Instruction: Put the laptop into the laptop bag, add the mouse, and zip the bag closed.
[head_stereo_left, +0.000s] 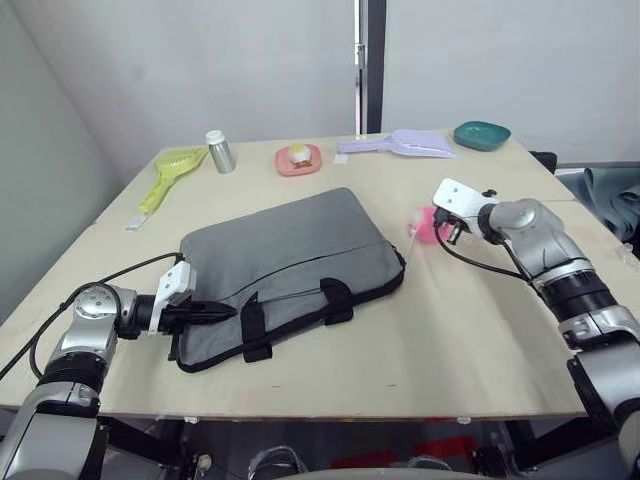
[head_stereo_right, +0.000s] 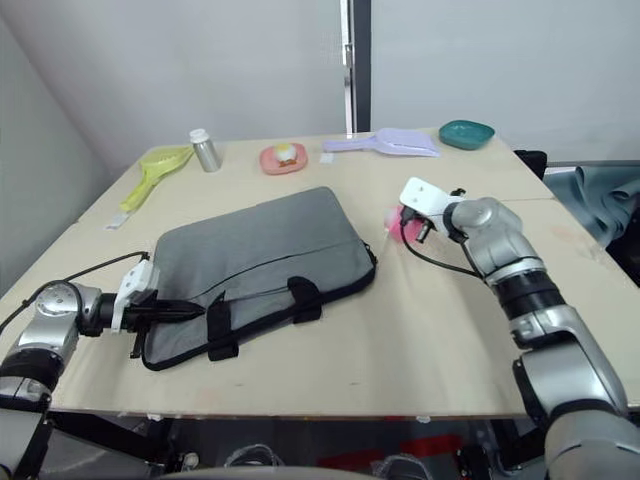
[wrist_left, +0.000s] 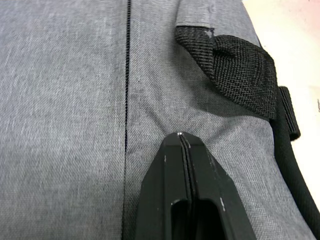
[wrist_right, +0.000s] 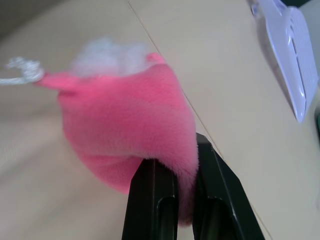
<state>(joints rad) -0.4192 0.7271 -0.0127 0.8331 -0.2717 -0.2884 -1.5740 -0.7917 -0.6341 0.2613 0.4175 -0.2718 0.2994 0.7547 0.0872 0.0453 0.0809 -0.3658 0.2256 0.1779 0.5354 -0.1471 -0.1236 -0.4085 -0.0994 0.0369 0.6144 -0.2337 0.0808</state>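
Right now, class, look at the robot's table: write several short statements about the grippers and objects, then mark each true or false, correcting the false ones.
1. The right gripper pinches a soft pink plush blob. True.
2. The left gripper is wide open above the table. False: its black fingers are shut, resting on the flat grey fabric laptop bag.
3. The teal bowl sits on the bag. False: it stands at the table's far right corner.
4. A lilac plastic scoop lies beside the teal bowl. True.
5. The yellow-green scoop is held by the left gripper. False: it lies untouched at the far left.
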